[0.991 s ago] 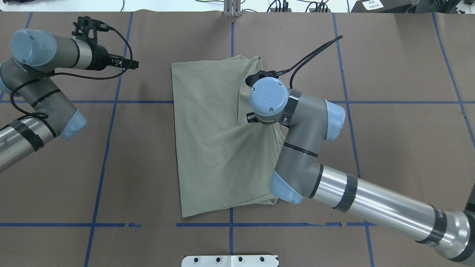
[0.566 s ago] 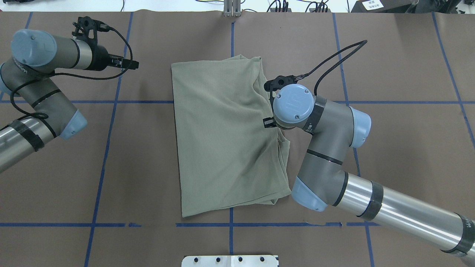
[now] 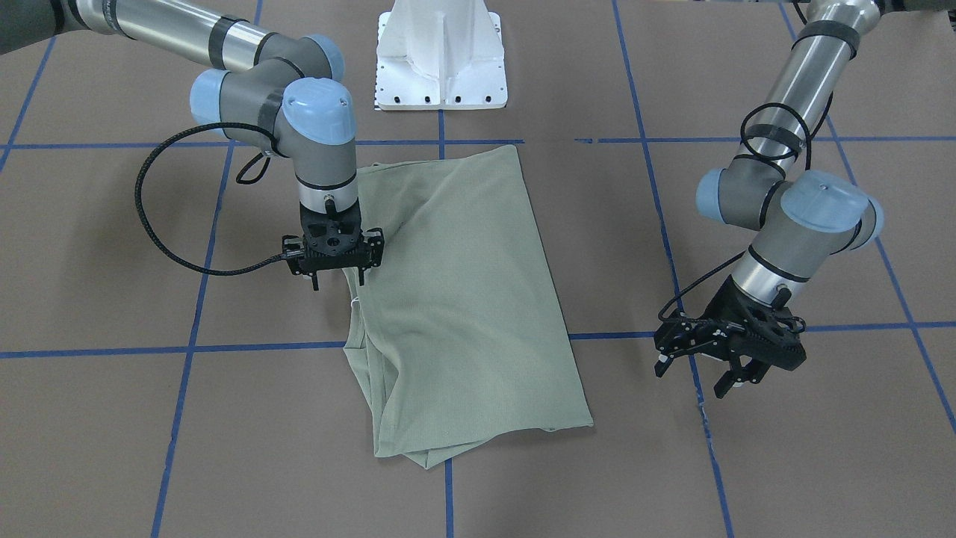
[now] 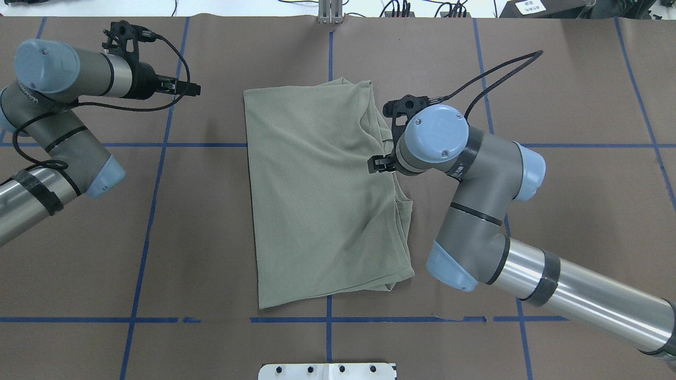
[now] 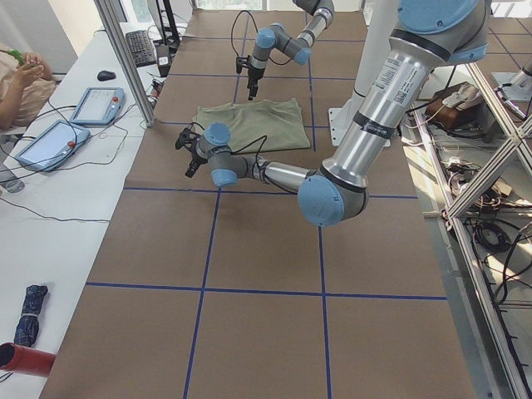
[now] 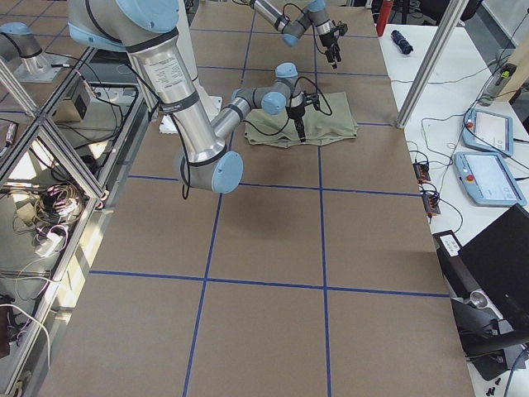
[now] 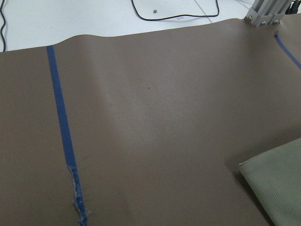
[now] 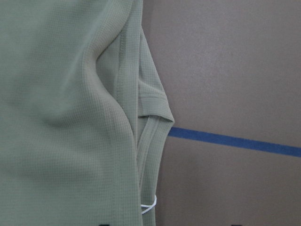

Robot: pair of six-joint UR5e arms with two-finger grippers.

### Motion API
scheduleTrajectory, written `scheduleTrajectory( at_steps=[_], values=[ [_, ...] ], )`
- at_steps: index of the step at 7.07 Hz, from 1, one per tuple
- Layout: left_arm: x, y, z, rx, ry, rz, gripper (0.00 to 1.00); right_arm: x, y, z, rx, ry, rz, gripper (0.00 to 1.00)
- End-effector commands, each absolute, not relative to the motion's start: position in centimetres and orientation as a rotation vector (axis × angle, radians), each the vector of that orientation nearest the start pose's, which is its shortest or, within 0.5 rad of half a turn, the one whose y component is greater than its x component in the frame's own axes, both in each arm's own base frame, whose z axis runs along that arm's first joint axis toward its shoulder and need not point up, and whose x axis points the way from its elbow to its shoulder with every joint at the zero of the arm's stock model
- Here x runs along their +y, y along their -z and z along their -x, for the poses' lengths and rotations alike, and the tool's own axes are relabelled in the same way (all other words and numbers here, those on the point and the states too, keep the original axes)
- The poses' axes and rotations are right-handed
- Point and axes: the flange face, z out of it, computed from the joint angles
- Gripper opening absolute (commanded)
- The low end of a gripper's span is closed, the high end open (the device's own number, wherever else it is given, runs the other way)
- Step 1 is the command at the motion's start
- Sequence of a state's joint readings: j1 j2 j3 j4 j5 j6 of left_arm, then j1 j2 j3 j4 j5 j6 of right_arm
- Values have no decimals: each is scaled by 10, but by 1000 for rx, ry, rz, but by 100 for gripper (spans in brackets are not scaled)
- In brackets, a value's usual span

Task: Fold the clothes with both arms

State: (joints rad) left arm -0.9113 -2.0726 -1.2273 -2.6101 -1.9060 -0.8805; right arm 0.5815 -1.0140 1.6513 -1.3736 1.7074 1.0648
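The clothes are one sage-green shirt (image 4: 317, 200), folded into a tall rectangle in the middle of the brown table (image 4: 554, 211). My right gripper (image 3: 338, 282) hangs open just above the shirt's (image 3: 463, 299) right edge, pointing down and holding nothing. The right wrist view looks straight down on that edge, where the ribbed collar (image 8: 151, 134) and a small white tag (image 8: 149, 206) show. My left gripper (image 4: 193, 88) hovers open over bare table far to the shirt's left, near the far edge. Its wrist view catches only one corner of the shirt (image 7: 282, 181).
Blue tape lines (image 4: 153, 184) mark a grid on the table cover. The white pedestal base (image 3: 441, 52) stands at the robot's edge. An aluminium post (image 4: 330, 13) rises at the far edge. A side table with tablets (image 5: 96, 104) and a seated person (image 5: 21, 79) lies beyond it.
My right arm has moved only a little up and rightward at the shirt's right edge. The fabric that was bunched up under it now lies flatter. The left arm has barely moved.
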Motion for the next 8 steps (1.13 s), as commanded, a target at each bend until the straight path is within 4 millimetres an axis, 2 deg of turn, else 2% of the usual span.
scheduleTrajectory(
  at_steps=[1,2,3,4,5,6,7,8],
  values=[
    [-575,-386,-375,1150,52,-584,100,-438,-294,448,-973,-161,-295,100],
    [-527,-370,-381,1234,94,-520,100,-417,-294,422,-1016,-274,-243,100],
    [-472,-353,-385,1299,129,-424,100,-394,-295,405,-1063,-331,-208,100],
    [-415,-335,-385,1313,180,-361,100,-377,-307,402,-1111,-388,-194,100],
    [-356,-311,-398,1316,257,-262,100,-358,-317,412,-1139,-469,-200,100],
    [-304,-297,-432,1316,385,-167,100,-343,-314,422,-1167,-544,-206,100],
    [-264,-297,-462,1321,481,-119,94,-339,-312,424,-1169,-551,-217,100],
    [-237,-304,-484,1313,592,-55,79,-338,-312,425,-1169,-551,-217,100]
  ],
)
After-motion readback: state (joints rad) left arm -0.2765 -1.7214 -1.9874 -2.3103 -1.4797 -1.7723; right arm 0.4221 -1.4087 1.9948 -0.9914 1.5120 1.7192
